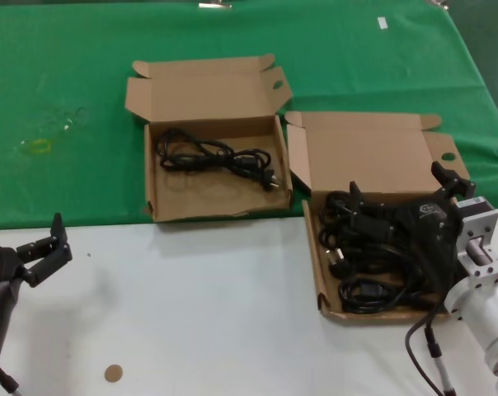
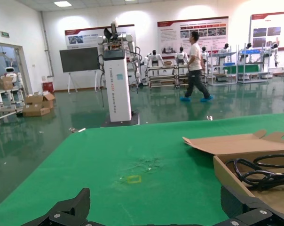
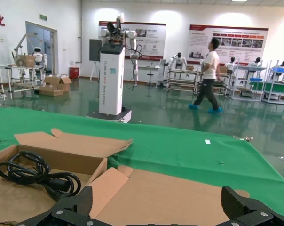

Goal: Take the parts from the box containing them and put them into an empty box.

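Right end effector (image 1: 401, 210) positioned low over right box (image 1: 373, 157), fingers spread wide, gripping nothing; one finger (image 1: 354, 198) seen above the pile, the other near the lid flap. Left end effector (image 1: 47, 247) parked at near left over white surface (image 1: 199, 313), fingers parted, empty. Small brown disc (image 1: 113, 373) noted on white surface near the front edge.

Right box found at the near right, straddling the boundary of white surface and green cloth (image 1: 76, 82), lid open and leaning back, small round hole (image 1: 448, 156) in its side flap. Tangled pile of black cables (image 1: 360, 260) filling its tray, plugs among them.

Left box (image 1: 212, 136) set farther back on green cloth, just beside the right box, lid open, oval hole (image 1: 276, 85) in its flap. One coiled cable (image 1: 216, 157) lying inside toward the back wall, plug (image 1: 268, 180) at its right end.

Farther off, faint yellowish mark (image 1: 39, 146) seen on cloth at left.
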`<action>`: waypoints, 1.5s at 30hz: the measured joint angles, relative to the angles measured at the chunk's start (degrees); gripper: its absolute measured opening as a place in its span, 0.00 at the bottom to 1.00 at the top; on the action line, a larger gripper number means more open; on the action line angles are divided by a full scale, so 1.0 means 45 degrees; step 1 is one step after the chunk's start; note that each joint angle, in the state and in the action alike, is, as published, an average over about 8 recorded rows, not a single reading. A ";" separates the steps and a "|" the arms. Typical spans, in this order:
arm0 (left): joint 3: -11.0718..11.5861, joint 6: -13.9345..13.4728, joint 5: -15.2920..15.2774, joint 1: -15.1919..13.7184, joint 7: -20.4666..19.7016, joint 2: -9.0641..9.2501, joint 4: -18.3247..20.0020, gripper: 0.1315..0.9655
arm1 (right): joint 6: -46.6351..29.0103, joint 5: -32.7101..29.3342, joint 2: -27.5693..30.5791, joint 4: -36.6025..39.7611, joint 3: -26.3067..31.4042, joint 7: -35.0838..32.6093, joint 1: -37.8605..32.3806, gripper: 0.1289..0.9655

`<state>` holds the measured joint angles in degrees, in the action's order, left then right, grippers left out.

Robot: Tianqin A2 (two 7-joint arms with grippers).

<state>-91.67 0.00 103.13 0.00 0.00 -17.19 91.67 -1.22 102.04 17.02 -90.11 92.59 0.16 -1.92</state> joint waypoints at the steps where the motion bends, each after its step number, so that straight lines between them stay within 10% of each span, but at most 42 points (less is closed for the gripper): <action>1: 0.0000 0.0000 0.0000 0.0000 0.0000 0.0000 0.0000 1.00 | 0.0000 0.0000 0.0000 0.0000 0.0000 0.0000 0.0000 1.00; 45: 0.0000 0.0000 0.0000 0.0000 0.0000 0.0000 0.0000 1.00 | 0.0000 0.0000 0.0000 0.0000 0.0000 0.0000 0.0000 1.00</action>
<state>-91.67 0.00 103.13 0.00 0.00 -17.19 91.67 -1.22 102.04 17.02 -90.11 92.59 0.16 -1.92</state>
